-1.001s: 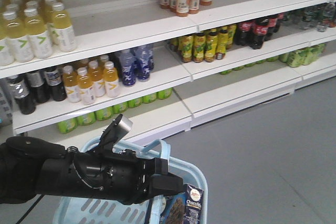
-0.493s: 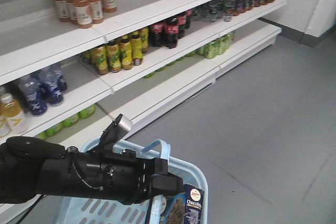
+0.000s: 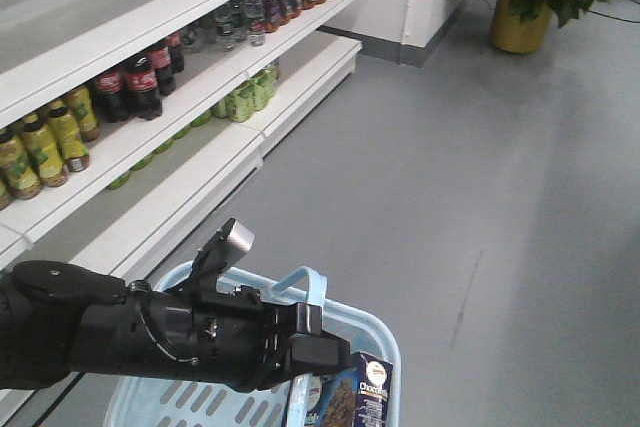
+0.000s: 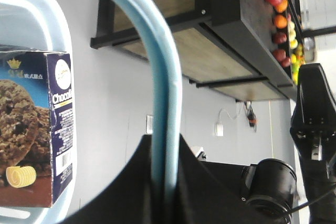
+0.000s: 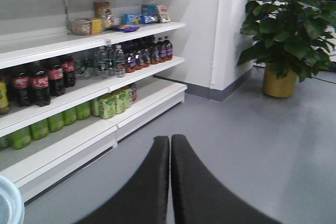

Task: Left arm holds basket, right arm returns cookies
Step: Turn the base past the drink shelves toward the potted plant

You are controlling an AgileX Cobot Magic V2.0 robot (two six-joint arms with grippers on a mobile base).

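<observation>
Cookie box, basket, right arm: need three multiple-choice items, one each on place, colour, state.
1. Where is the cookie box?
A. On a shelf
B. Inside the basket
C. On the floor

2. What colour is the basket?
A. Light blue
B. Red
C. Green

3. What state is the right tool in?
A. Shut and empty
B. Gripping the cookie box
C. Wide open

Answers:
1. B, the box stands inside the basket's rim.
2. A, the rim and loop handle are pale blue.
3. A, its two fingers meet with nothing between them in the right wrist view.
</observation>
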